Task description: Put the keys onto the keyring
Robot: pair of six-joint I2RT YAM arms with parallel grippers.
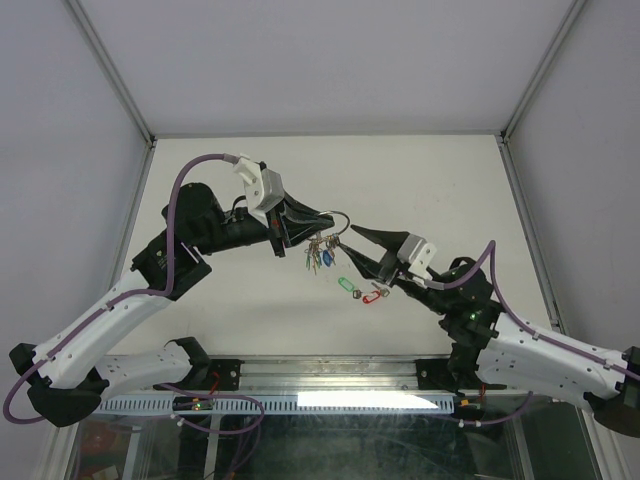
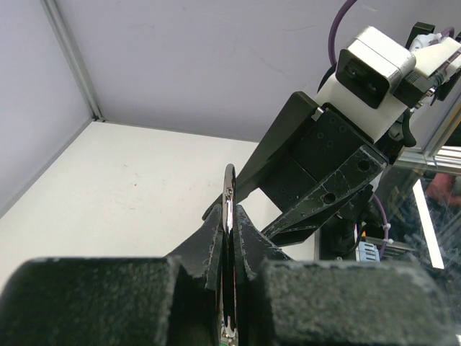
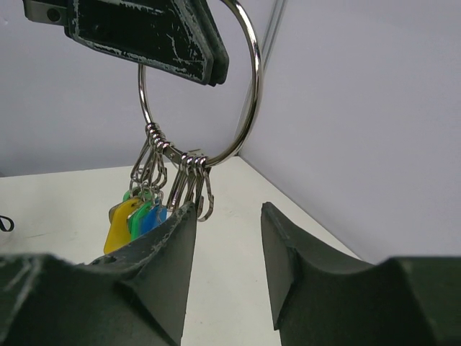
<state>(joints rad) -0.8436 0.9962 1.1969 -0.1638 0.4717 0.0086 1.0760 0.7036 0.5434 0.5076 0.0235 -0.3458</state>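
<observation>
Keyring (image 1: 341, 216): up off the counter (image 1: 420, 180), middle of the top view, between the tips of the two arms.

Left end effector (image 1: 328, 235): jaws closed flat on the ring's wire. In its own wrist view the ring (image 2: 229, 191) shows edge-on only, with its lower part swallowed between the pads.

Right end effector (image 1: 350, 243): jaws partly apart, nothing between them. In its wrist view the fingertips (image 3: 173, 238) sit just under the ring (image 3: 253, 86). The finger at frame left covers the bottom of the hanging bunch. Whether it touches the clips: cannot tell.

Bunch: wire clips (image 3: 153, 155) threaded on the ring's lower arc. Yellow, green and blue tags (image 3: 117, 229) are half hidden behind that finger. Key blades not made out.

Loose keys (image 1: 348, 286): lying on the counter below the ring in the top view, just left of the right arm's wrist. Green and red tags are clear. A third, dark one is hard to separate from the arm beside it. Tag faces too small to read.
</observation>
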